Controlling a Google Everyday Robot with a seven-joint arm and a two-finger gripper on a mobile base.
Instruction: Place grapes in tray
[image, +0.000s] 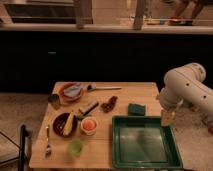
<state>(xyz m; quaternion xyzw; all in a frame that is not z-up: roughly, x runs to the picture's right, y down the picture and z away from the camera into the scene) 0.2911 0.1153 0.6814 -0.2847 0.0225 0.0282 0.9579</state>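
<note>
The grapes (109, 104), a small lumpy dark reddish-brown bunch, lie on the wooden table (120, 92) near its middle, left of the green sponge (136, 109). The tray (144, 142), large, dark green with a raised rim, sits at the table's front right corner and looks empty. My gripper (167, 118) hangs from the white arm (185, 87) at the right, just above the tray's far right corner, well to the right of the grapes and holding nothing that shows.
On the left stand an orange plate with a grey item (71, 91), a dark bowl with yellow food (65, 124), a small cup with orange contents (89, 125), a green cup (76, 147), a fork (48, 142), a spoon (102, 88) and a dark bar (89, 107).
</note>
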